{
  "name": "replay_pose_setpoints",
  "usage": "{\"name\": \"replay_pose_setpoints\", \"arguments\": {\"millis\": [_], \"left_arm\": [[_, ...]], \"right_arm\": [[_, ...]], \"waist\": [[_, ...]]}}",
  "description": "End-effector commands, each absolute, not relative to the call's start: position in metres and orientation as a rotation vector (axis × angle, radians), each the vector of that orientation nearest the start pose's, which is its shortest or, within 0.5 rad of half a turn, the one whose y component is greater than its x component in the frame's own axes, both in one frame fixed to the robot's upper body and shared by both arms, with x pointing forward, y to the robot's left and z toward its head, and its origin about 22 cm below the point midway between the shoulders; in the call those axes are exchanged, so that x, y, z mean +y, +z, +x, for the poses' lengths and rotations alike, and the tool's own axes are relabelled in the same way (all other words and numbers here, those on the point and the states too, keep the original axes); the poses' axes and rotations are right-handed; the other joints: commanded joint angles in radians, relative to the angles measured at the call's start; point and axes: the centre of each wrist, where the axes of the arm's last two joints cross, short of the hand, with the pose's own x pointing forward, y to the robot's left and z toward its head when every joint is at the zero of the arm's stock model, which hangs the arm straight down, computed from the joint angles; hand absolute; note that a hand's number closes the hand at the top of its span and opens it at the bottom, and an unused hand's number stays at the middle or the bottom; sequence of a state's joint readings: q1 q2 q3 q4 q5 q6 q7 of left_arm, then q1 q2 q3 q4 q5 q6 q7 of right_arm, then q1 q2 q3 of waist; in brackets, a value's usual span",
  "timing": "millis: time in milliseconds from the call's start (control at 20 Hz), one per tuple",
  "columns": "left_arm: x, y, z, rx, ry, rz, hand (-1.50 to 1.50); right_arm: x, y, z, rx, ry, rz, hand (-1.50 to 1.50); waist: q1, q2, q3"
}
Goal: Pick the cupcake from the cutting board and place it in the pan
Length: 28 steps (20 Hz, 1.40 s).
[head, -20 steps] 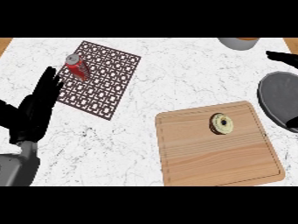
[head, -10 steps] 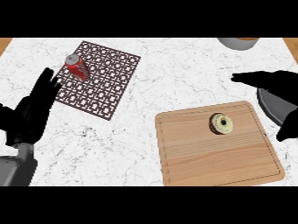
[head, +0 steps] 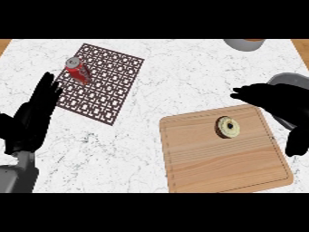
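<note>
Right hand point(head: 287, 104) hovering over right edge of light wooden cutting board point(head: 217, 161), fingers spread and released, grasping nothing. Small round cream-topped cupcake point(head: 228, 127) sitting on board just left of and below that palm, not touching. Grey round metal pan point(head: 296, 80) lying partly hidden behind right hand. Left hand point(head: 30, 118) resting open, fingers up; red can point(head: 78, 71) standing on brown lattice mat point(head: 102, 81) above its fingertips.
</note>
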<state>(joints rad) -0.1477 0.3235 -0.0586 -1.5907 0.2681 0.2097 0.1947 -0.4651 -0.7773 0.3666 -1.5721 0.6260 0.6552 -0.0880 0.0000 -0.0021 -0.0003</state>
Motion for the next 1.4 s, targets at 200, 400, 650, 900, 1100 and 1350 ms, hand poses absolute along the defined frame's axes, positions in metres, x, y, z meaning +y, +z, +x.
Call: {"name": "replay_pose_setpoints", "arguments": {"millis": [200, 400, 650, 900, 1100, 1350], "left_arm": [[0.267, 0.062, 0.268, -1.519, 0.038, 0.082, 0.00], [0.257, 0.065, 0.266, -1.518, 0.047, 0.088, 0.00], [0.254, 0.060, 0.292, -1.522, 0.035, 0.101, 0.00], [0.278, 0.056, 0.290, -1.508, 0.039, 0.097, 0.00], [0.253, 0.043, 0.289, -1.530, 0.037, 0.104, 0.00], [0.268, 0.070, 0.274, -1.539, 0.022, 0.119, 0.00]], "right_arm": [[-0.247, 0.151, 0.290, -1.130, 1.840, -0.656, -1.50], [-0.232, 0.151, 0.282, -1.175, 1.840, -0.613, -1.50], [-0.209, 0.114, 0.290, -1.070, 1.864, -0.681, -1.50], [-0.226, 0.120, 0.328, -1.038, 1.823, -0.706, -1.50], [-0.212, 0.107, 0.312, -1.061, 1.817, -0.669, -1.50], [-0.228, 0.073, 0.332, -0.989, 1.845, -0.660, -1.50]], "waist": [[0.001, 0.001, 0.000], [0.002, 0.001, 0.000], [0.002, 0.004, 0.000], [0.007, 0.005, 0.000], [0.000, 0.003, 0.000], [0.010, 0.003, 0.001]]}}
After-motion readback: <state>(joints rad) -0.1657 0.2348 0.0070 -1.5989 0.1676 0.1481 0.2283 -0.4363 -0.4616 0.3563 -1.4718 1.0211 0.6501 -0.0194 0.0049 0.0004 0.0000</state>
